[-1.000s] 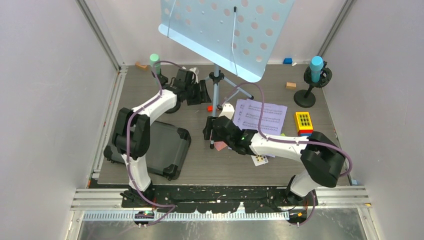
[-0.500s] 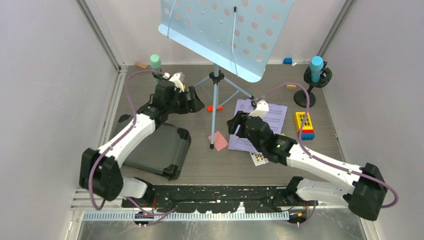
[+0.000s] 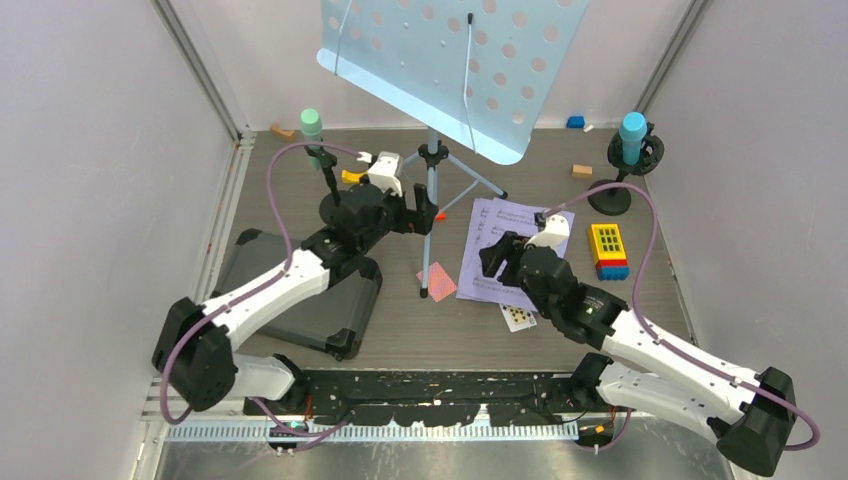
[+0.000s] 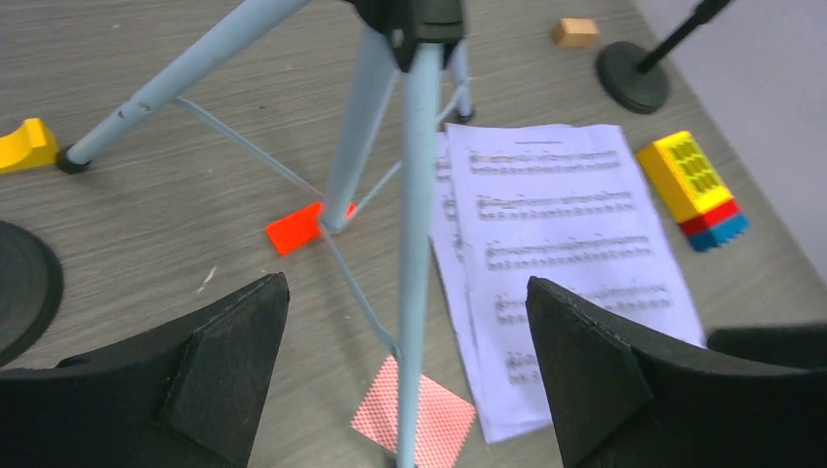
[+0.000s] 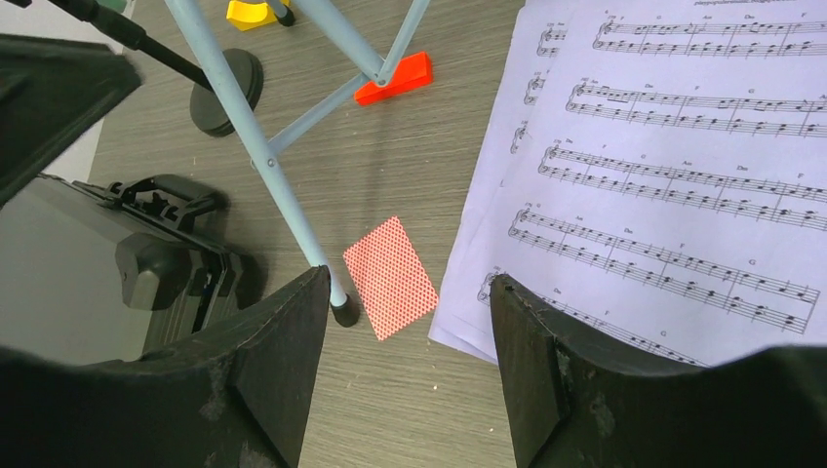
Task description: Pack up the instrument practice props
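The pale blue perforated music rack [image 3: 450, 60] stands on its tripod legs [image 3: 432, 190] at the back middle. My left gripper [image 3: 425, 212] is open beside the tripod; in the left wrist view [image 4: 410, 380] a tripod leg [image 4: 414, 244] runs between the jaws, untouched. The lilac sheet-music pages [image 3: 515, 250] lie flat right of the tripod. My right gripper [image 3: 492, 255] is open and empty over their left edge [image 5: 410, 370]. The green microphone [image 3: 311, 125] stands back left. The blue microphone [image 3: 632, 135] sits on its black round-based pole [image 3: 609, 197] back right.
A black case [image 3: 310, 295] lies closed at the left front. A red-backed playing card [image 3: 436, 283] lies by a tripod foot, another card [image 3: 517, 318] by the pages. A yellow block stack [image 3: 607, 245], a red block [image 4: 295, 226] and small blocks [image 3: 581, 171] are scattered.
My left gripper has risen beside the tripod. My right gripper has moved right from the tripod foot to the pages' left edge. Both stay open.
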`<state>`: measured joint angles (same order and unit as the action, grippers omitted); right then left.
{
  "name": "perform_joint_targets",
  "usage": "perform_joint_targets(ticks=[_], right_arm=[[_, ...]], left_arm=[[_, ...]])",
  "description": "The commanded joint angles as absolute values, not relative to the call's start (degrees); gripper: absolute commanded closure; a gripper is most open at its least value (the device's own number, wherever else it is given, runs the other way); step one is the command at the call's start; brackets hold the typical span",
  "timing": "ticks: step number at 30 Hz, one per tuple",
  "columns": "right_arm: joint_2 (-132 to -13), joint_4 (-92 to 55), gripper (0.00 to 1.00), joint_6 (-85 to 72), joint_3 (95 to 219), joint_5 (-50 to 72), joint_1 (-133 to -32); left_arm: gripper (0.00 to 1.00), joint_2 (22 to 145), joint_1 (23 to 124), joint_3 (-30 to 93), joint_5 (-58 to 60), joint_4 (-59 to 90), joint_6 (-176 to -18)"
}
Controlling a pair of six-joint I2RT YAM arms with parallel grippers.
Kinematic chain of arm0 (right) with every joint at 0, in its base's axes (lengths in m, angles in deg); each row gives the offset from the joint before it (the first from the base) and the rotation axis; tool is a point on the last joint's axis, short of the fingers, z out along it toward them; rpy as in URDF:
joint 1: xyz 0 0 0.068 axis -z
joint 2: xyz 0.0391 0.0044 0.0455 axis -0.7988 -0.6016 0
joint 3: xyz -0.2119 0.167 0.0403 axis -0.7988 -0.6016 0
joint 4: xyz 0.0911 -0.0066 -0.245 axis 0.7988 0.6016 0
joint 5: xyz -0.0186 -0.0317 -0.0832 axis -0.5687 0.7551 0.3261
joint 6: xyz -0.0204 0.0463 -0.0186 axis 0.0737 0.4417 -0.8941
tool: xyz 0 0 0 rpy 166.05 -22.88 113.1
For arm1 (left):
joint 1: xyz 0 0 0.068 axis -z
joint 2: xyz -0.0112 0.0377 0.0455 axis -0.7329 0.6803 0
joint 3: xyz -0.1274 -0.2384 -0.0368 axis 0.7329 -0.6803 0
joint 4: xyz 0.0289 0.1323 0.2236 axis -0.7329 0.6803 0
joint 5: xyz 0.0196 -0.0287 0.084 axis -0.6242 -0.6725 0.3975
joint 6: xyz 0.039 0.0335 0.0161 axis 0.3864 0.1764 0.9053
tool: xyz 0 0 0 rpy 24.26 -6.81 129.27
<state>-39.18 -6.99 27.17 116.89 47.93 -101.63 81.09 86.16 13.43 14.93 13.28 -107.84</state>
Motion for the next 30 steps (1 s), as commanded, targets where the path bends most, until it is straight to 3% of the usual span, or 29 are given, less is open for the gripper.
perform_joint_targets(ticks=[1, 13, 22, 30], right_arm=[[-35.7, -5.69, 0.33, 27.8, 116.34, 49.3, -101.53], [-30.12, -1.38, 0.33, 27.32, 115.31, 50.97, -101.41], [-28.35, 0.66, 0.33, 25.86, 115.37, 52.0, -101.36], [-28.3, 0.91, 0.33, 25.08, 114.97, 52.07, -101.35]], left_arm=[[0.06, 87.13, 86.58, 17.11, 22.4, 5.61, -104.45], [0.14, 101.34, 87.92, 27.0, 28.19, 3.38, -102.95], [0.33, 106.28, 87.87, 31.08, 27.81, 4.38, -99.13], [0.41, 108.36, 87.03, 33.74, 23.53, 6.45, -95.23]])
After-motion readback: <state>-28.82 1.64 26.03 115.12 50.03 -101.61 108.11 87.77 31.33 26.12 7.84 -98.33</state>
